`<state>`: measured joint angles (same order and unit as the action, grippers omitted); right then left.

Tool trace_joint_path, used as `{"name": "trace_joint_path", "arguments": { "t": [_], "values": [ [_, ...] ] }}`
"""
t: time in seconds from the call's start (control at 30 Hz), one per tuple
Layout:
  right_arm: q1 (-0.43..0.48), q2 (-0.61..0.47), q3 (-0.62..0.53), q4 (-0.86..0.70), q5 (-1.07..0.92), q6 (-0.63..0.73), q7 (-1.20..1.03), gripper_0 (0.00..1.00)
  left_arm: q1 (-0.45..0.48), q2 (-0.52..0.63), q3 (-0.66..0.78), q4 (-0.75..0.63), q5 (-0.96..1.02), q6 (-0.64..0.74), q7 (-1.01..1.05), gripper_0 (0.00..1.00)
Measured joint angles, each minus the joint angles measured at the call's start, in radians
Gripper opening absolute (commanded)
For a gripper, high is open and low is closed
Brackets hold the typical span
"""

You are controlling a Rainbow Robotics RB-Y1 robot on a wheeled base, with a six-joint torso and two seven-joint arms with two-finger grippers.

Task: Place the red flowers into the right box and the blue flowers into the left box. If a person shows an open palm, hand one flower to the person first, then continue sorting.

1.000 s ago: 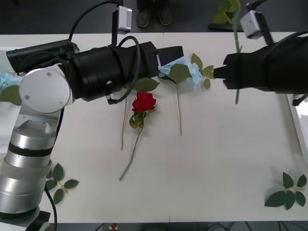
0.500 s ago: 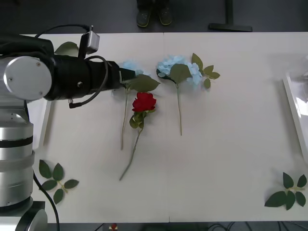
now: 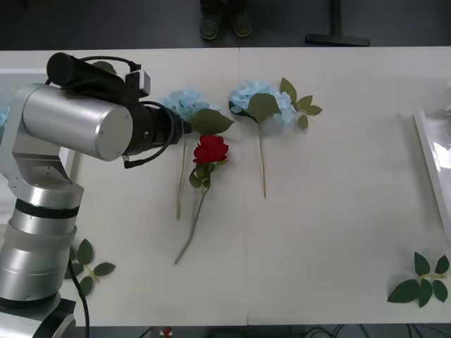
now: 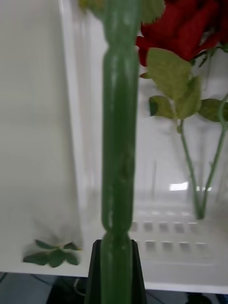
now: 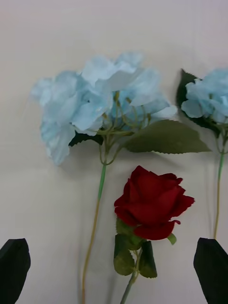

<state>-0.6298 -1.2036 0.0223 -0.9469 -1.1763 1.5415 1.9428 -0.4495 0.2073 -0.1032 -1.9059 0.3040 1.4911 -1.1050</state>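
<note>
My left gripper (image 3: 184,128) hovers open over a blue flower (image 3: 184,103) lying on the table, its black fingers (image 5: 14,266) at either side of the stem. A red flower (image 5: 152,205) lies just beside that stem, and a second blue flower (image 3: 257,98) lies to the right. The left box (image 3: 17,79) peeks out behind my left arm. My right gripper (image 4: 116,268) is shut on a thick green flower stem (image 4: 118,142) above the right box (image 4: 161,237); the bloom on that stem is out of view. Another red flower (image 4: 185,28) lies in that box.
The right box's rim (image 3: 430,158) runs along the table's right edge. Loose leaf sprigs lie at the front left (image 3: 84,264) and front right (image 3: 423,278). Open white tabletop stretches between the flowers and the right box.
My left gripper drew back from over the second blue flower to the first one. My right arm swung out of the front view to the right, carrying its stem.
</note>
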Motion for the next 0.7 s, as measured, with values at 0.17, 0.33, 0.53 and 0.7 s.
{"name": "trace_joint_path", "arguments": {
  "t": [0.17,0.33,0.53,0.7],
  "values": [
    [-0.004,0.0,0.115,0.088,0.048,-0.186,0.04,0.0,-0.031,0.0,-0.034,0.085,-0.069,-0.022,0.019,1.0],
    [-0.004,0.012,0.211,0.182,0.07,-0.325,0.041,0.0,-0.069,0.001,-0.093,0.18,-0.191,-0.083,0.019,1.0],
    [-0.004,0.048,0.308,0.283,0.099,-0.478,0.041,0.0,-0.106,0.001,-0.135,0.29,-0.214,-0.154,0.019,1.0],
    [-0.004,0.086,0.366,0.32,0.142,-0.563,0.041,0.0,-0.123,0.001,-0.162,0.346,-0.259,-0.16,0.02,1.0]
  ]
}}
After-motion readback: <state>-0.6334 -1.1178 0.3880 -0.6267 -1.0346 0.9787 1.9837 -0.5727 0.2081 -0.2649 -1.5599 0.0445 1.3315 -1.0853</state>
